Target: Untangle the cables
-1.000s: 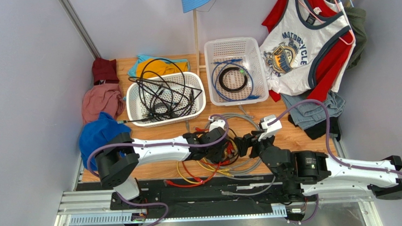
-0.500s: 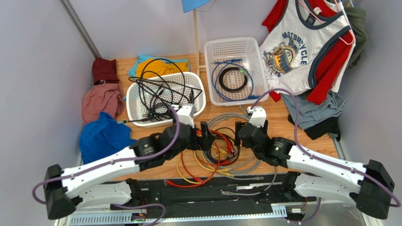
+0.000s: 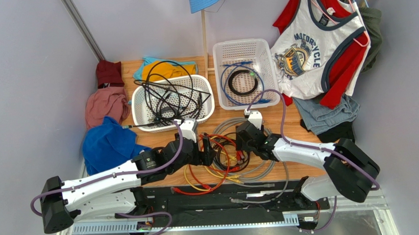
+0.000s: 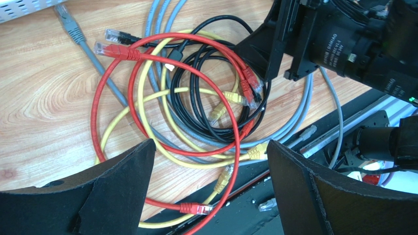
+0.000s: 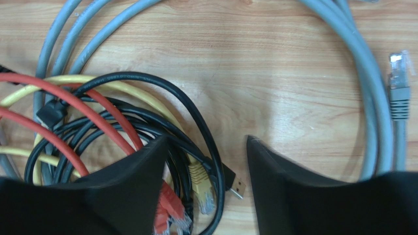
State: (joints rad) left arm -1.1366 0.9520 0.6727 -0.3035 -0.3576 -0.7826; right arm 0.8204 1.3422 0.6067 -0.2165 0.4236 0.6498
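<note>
Landmark: the wide white basket (image 3: 140, 115) holding loose black cords, on the wooden bench (image 3: 300, 140).
Cables (image 3: 228, 159): a tangle of red, yellow, black and grey loops lying flat on the bench, just on the near side of the basket and a little to its right.
My left gripper (image 3: 210, 144): on the near side of the basket's right end, at the tangle's left edge. Its jaws are spread wide and hold nothing.
Left wrist view: my left gripper (image 4: 210, 145) frames the red and yellow loops, with the black coil (image 4: 206, 115) inside them. My right gripper (image 4: 267, 46) stands over the right part of the pile.
My right gripper (image 3: 240, 139): further right of the basket than the left one, over the tangle's right part. Its jaws are apart and hold nothing.
Right wrist view: my right gripper (image 5: 206, 141) straddles a black loop. A yellow plug (image 5: 198, 182) and a black USB plug (image 5: 235, 186) lie between the jaws. I cannot tell whether the fingers touch any cord.
Grey cable (image 5: 378, 88): it curves round the outside of the pile, away from the basket, its plug (image 5: 400, 95) free on the wood.
</note>
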